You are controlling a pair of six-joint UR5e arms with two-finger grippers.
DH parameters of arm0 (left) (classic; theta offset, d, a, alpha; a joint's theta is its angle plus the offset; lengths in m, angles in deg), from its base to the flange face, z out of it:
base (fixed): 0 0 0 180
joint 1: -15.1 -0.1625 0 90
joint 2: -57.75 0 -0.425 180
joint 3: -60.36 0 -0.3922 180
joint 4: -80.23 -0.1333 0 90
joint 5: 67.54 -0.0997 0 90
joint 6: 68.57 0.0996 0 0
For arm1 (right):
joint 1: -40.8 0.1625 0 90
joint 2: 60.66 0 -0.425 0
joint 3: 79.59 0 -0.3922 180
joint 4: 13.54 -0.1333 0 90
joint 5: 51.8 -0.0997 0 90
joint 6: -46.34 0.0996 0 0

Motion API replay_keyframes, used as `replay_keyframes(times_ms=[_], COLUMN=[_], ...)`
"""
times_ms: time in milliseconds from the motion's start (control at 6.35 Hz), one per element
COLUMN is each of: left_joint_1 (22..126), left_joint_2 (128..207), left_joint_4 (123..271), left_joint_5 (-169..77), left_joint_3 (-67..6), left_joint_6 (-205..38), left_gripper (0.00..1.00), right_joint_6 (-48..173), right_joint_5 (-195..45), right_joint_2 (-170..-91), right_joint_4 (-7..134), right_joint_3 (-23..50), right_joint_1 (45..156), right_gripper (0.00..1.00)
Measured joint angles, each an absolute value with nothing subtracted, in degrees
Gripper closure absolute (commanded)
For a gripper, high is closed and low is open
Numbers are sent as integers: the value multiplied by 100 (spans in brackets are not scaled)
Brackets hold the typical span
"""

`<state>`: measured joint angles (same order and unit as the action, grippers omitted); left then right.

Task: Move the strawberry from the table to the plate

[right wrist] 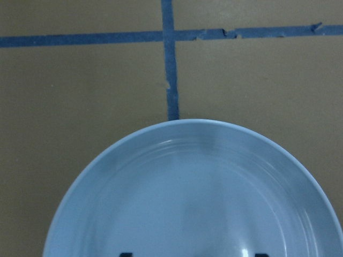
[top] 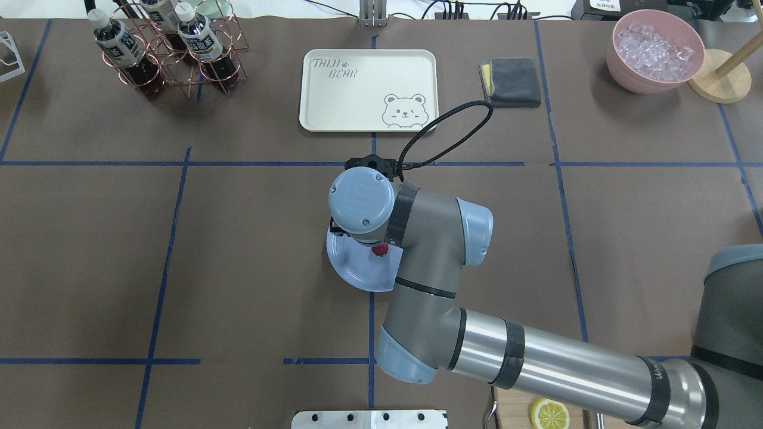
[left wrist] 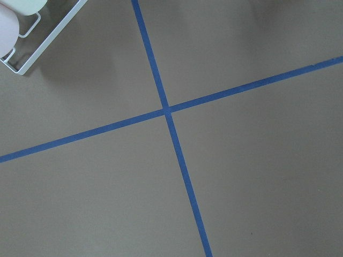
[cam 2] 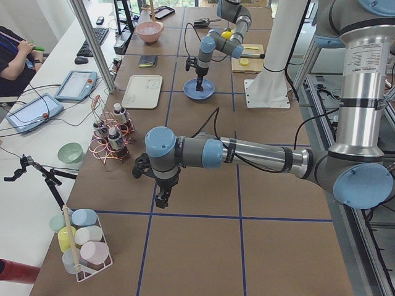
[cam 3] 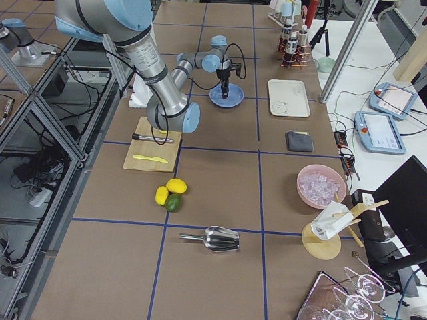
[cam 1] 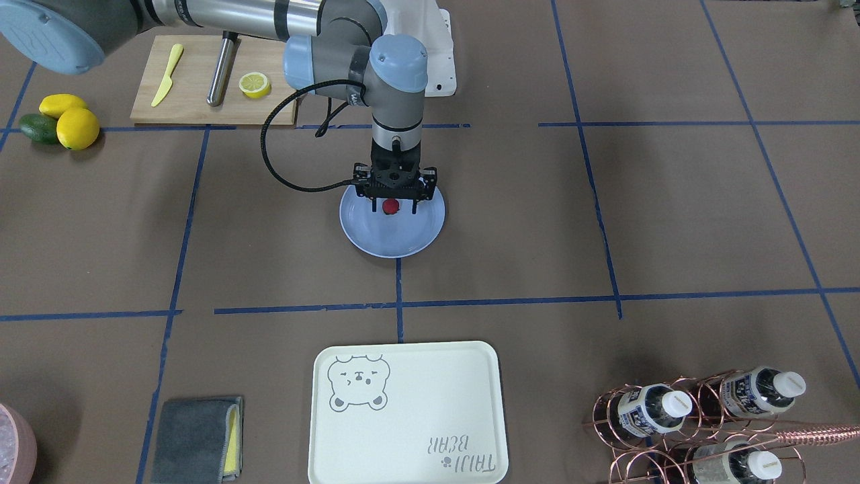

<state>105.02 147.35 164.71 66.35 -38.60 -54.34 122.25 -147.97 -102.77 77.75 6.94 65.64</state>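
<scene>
Blue and shiny, the round plate [cam 1: 393, 235] sits in the middle of the brown paper table [cam 1: 605, 202], on a blue tape line. The little red strawberry [cam 1: 390, 206] lies on the plate, in the part far from the front camera. The right gripper [cam 1: 394, 210] points straight down over it. Its two black fingers [cam 1: 373, 205] are spread wide, one on each side of the berry, and neither seems to touch it. The right wrist camera shows the two finger tips far apart at the bottom edge, with the plate rim [right wrist: 182, 126] and a tape cross beyond it.

The left gripper [cam 2: 162, 198] hangs high over bare table, far from the plate, near a wire rack of pastel cups [cam 2: 83, 240]. You cannot tell if its fingers are spread or pressed together. Its camera sees a blue tape cross [left wrist: 167, 110] and a corner of the cup rack.

In the front view, a cream bear tray [cam 1: 416, 417] lies near the camera. A grey cloth [cam 1: 195, 440] is to its left and a copper rack of bottles [cam 1: 672, 417] to its right. Far left are a wooden board [cam 1: 195, 111] with a lemon half [cam 1: 254, 85], two lemons [cam 1: 77, 128] and an avocado [cam 1: 37, 128].
</scene>
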Motion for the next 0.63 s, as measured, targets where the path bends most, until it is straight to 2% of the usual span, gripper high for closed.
replay_keyframes(times_ms=[315,630], left_joint_1=[10504,10507], left_joint_2=[14720,14675], left_joint_4=[16456,16446], left_joint_5=[6599,6589], left_joint_3=[-3813,-3800], left_joint_6=[-5432,-5417], left_gripper=[0,0], right_joint_6=[11375,9426], right_joint_5=[-15726,-16791], right_joint_2=[-10598,-11449], right_joint_4=[7777,7778], right_joint_3=[1099,1402], right_joint_1=[7620,9081], right_gripper=[0,0])
